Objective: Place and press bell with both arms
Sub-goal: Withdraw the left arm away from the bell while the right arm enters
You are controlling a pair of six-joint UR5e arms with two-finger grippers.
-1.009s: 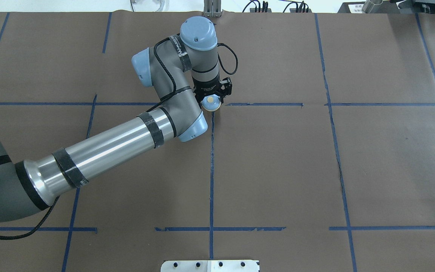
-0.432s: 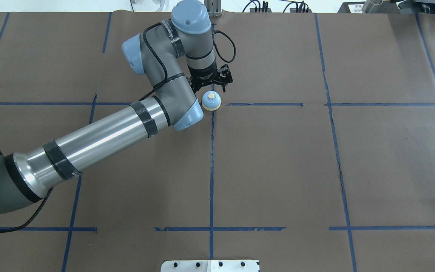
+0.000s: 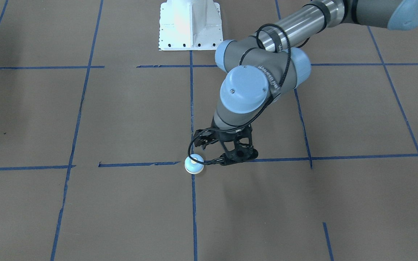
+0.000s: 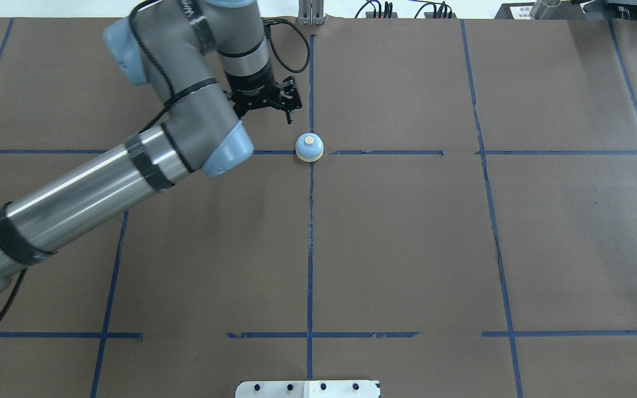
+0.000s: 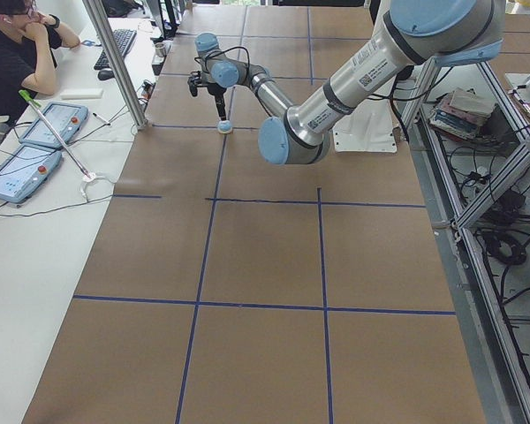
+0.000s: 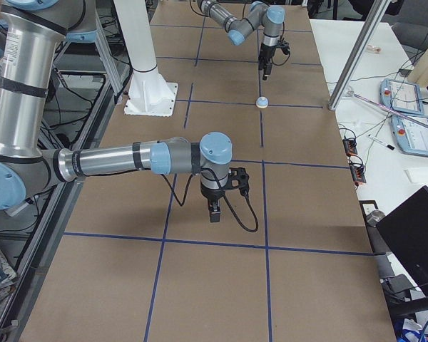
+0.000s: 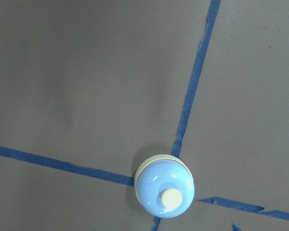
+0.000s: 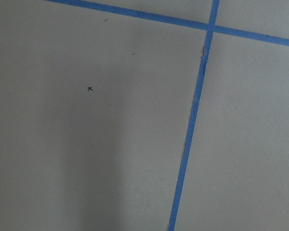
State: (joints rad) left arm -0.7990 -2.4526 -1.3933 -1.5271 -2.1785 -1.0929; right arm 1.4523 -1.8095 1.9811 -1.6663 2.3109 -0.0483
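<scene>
The bell [image 4: 309, 147] stands upright on the counter [image 4: 407, 249], on a crossing of blue tape lines [image 4: 310, 249]. It sits midway between the left and right edges and nearer the far edge. The left gripper [image 3: 238, 158] hangs above the counter just beside the bell, not touching it, jaws apart and empty. The right gripper [image 6: 214, 214] points down over the counter toward the right edge, well apart from the bell. Whether its jaws are apart or together cannot be told.

The small light-blue desk bell [image 4: 309, 147], with a cream base ring and cream top button, stands upright on the blue tape crossing [image 4: 311, 168]. The left arm [image 4: 75, 193] ends near that crossing, clear of the bell.
</scene>
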